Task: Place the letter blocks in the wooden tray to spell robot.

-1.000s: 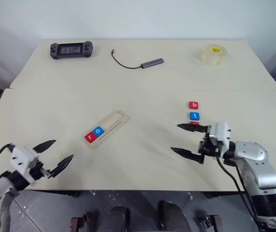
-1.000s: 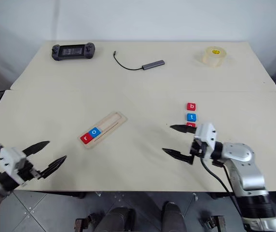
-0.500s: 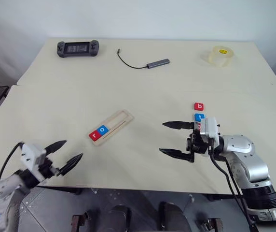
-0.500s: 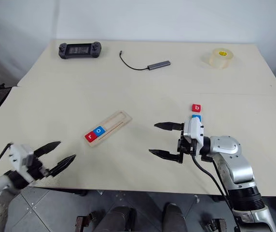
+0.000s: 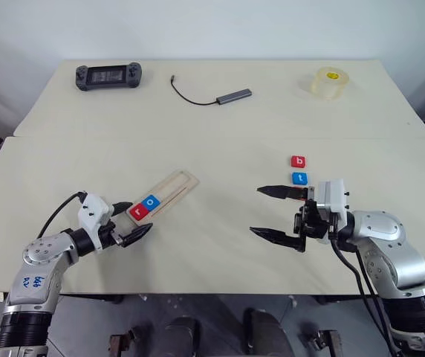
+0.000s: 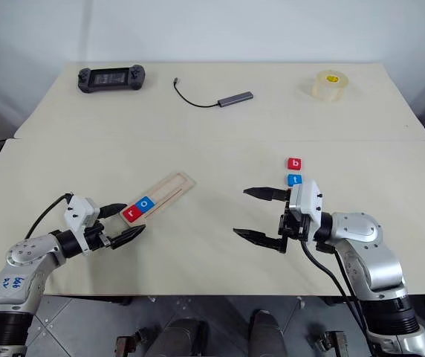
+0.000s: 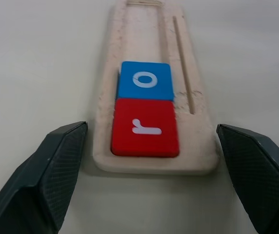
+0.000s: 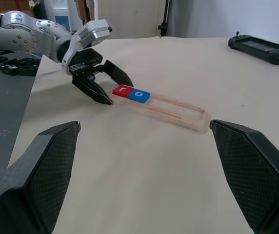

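— While straddling the tray (image 5: 175, 186) at its r end, keep the left claw (image 5: 140, 217) low and square: spread wide, one finger on either side of the wood, gripping nothing.
— Noted. Contents?
— r (image 5: 137, 211) right between the fingers, o (image 5: 151, 201) touching it just beyond. Bare slot past that, running away from the claw.
— Probably meant to steady the tray. Close gently on the wooden edges, never on r. Avoid skewing or lifting.
— And the right claw (image 5: 255, 210)?
— Gaping just as wide, empty, level above the table, well apart from the tray. b (image 5: 299, 161) and t (image 5: 299, 178) just behind it, near the wrist.
— Back off first, then come down over b. Fetch b next, not t.
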{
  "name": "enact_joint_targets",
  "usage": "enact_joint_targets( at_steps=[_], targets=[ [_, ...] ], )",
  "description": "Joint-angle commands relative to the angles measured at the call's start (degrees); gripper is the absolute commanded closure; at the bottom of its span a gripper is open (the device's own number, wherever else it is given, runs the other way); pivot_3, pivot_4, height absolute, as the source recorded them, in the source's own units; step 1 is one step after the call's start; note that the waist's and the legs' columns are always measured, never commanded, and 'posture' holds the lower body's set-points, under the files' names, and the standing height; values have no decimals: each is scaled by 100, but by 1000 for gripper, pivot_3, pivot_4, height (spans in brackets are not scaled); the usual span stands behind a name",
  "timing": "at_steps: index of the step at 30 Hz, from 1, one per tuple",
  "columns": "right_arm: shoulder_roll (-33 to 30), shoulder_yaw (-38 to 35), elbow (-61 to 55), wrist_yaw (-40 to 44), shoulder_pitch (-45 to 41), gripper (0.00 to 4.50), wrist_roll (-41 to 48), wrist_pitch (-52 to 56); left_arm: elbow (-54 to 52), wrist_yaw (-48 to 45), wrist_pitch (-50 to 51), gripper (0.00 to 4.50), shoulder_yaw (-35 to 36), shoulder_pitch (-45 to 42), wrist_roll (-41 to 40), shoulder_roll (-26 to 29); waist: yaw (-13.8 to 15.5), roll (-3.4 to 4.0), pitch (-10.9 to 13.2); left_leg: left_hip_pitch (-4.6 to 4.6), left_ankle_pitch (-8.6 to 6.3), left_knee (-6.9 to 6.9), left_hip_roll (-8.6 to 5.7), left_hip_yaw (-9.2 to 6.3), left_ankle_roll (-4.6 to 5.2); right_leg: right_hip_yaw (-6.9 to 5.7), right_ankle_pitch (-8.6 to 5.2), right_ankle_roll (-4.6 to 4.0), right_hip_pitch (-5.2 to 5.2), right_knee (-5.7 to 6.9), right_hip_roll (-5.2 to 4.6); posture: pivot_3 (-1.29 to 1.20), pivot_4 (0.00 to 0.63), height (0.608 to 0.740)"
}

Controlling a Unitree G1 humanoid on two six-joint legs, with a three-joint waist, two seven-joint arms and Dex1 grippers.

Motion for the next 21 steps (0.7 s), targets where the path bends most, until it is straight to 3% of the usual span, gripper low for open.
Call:
enact_joint_targets(
  at_steps=[1,6,14,21],
  targets=[
    [-87,-168,-271,-39,58,42,126,19,351,-12,199,0,-198,-4,223,65,1,1,-1,0,0,2,0,0,0,1,0,0,0,0,0,0,150,740],
    [-113,-206,-311,-68,119,0,108,48,707,-151,10,1108,-259,-65,281,45,7,10,-6,6,1,13,0,1,-2,4,0,0,1,0,-1,0,150,740],
    [-421,-631,-533,-139,538,0,173,104,488,-729,-1220,1111,-469,-312,252,-118,63,12,-7,2,0,20,-4,3,-1,7,0,-1,0,0,-5,0,150,740],
    [-821,-1778,-1074,-276,1859,0,294,107,536,-1439,-1488,1111,-1618,-1460,652,-463,260,7,-6,-15,-2,37,-13,2,7,0,1,3,0,-4,-11,0,150,740]
  ],
)
